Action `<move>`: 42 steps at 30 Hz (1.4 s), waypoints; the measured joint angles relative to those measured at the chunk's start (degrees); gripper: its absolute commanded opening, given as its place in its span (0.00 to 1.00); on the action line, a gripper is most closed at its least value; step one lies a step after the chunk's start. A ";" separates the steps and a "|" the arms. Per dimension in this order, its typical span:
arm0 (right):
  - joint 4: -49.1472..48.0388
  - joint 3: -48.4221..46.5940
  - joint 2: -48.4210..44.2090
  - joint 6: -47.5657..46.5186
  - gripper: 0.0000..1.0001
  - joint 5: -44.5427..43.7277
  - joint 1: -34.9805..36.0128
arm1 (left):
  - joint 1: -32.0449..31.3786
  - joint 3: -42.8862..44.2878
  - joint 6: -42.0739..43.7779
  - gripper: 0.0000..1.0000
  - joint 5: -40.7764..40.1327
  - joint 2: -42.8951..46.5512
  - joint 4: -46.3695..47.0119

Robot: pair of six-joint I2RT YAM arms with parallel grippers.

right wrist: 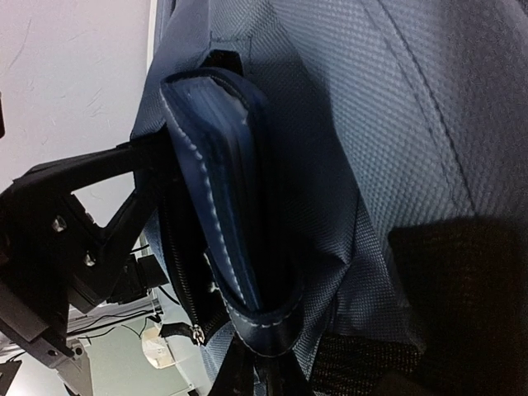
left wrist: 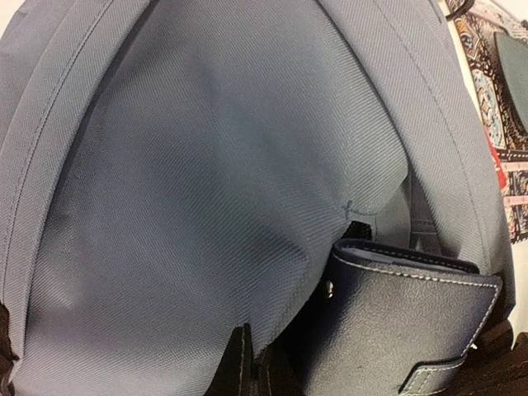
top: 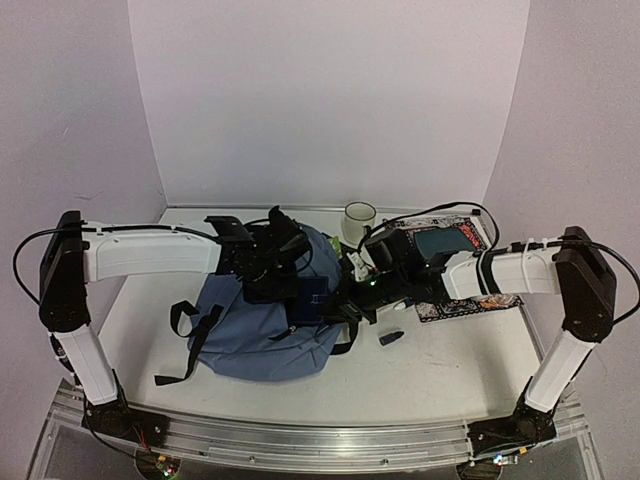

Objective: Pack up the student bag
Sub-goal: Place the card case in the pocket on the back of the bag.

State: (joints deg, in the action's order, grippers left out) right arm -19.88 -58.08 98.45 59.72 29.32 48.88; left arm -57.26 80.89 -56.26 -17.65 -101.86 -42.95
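Navy wallet (right wrist: 219, 198), clamped by right hand (right wrist: 276, 367), half inside student bag (top: 250, 335); left hand (top: 283, 258) grip unclear; next, push deeper

The top view looks down and forward from above and behind both arm bases. It stands far enough off to take in the whole tabletop (top: 440, 360), the left arm (top: 150, 255), the right arm (top: 510, 272) and the back wall (top: 330, 100). The left wrist camera looks along the left jaws from so near that the student bag (left wrist: 206, 190) fills almost its whole frame, with the wallet (left wrist: 404, 330) just right of the jaws' tips. The right wrist camera faces the opposite way along the right jaws, equally near, with the wallet's edge straight ahead. All three views share bag and wallet; the right wrist view also catches the left jaws beyond the wallet.
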 measured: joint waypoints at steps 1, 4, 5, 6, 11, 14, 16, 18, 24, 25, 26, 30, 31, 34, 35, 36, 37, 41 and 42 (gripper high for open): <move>-0.02 0.00 0.00 0.11 0.00 0.06 0.02 | 0.04 -0.21 -0.54 0.00 0.00 0.12 0.30; -0.07 0.00 0.00 0.39 0.00 0.39 0.02 | 0.18 -0.96 -1.93 0.00 -0.02 0.64 1.36; -0.07 0.00 0.00 0.47 0.00 0.58 0.03 | 0.23 -1.22 -2.35 0.00 -0.03 0.77 1.71; -0.07 0.00 0.00 0.56 0.00 0.83 0.04 | 0.29 -1.47 -2.69 0.00 -0.04 0.92 2.07; -0.05 0.02 0.00 1.89 0.00 1.64 0.09 | 0.37 -3.33 -4.40 0.00 -0.23 1.98 4.38; -0.06 0.08 0.00 3.18 0.00 2.05 0.13 | 0.37 -5.16 -5.33 0.00 -0.52 3.24 6.27; -0.07 0.11 0.00 4.01 0.00 2.19 0.18 | 0.40 -5.93 -5.47 0.00 -0.52 3.66 7.26; -0.05 0.11 0.00 4.85 0.00 2.51 0.18 | 0.41 -6.91 -5.55 0.00 -0.49 4.13 8.60; -0.04 0.08 0.17 6.33 0.00 3.24 0.18 | 0.59 -9.28 -5.17 0.00 0.14 5.61 11.46; -0.01 -0.06 0.38 6.38 0.00 3.29 0.18 | 0.64 -9.69 -5.04 0.00 0.32 5.89 11.88; 0.12 -0.46 0.79 6.40 0.00 3.40 0.19 | 0.69 -10.14 -4.83 0.00 0.59 6.21 12.33; 0.63 -3.39 3.24 6.58 0.00 3.91 0.48 | 0.98 -11.35 -3.49 0.00 1.78 7.35 13.62; 0.76 -4.30 3.85 6.59 0.00 3.98 0.61 | 1.11 -11.35 -3.23 0.00 2.20 7.53 13.71; 1.23 -6.82 5.15 6.61 0.00 3.92 0.83 | 1.46 -11.35 -2.33 0.00 3.00 8.02 14.12; 1.45 -7.63 5.48 6.61 0.00 3.86 0.91 | 1.53 -11.35 -2.22 0.00 3.13 8.19 14.13; 1.65 -8.44 5.83 6.61 0.00 3.82 0.94 | 1.56 -11.35 -2.17 0.00 3.28 8.40 14.13; 1.86 -9.08 6.06 6.59 0.00 3.69 0.98 | 1.59 -11.35 -2.16 0.00 3.56 8.60 14.21; 2.76 -11.50 6.77 6.29 0.00 2.70 1.06 | 1.83 -11.35 -2.22 0.00 4.30 9.18 14.59; 3.00 -12.16 7.06 6.19 0.00 2.56 1.08 | 1.91 -11.35 -2.24 0.00 4.48 9.24 14.60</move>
State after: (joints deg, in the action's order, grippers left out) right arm -16.88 -70.24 105.52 65.91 31.88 49.96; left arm -55.34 69.54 -58.50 -13.17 -92.62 -28.35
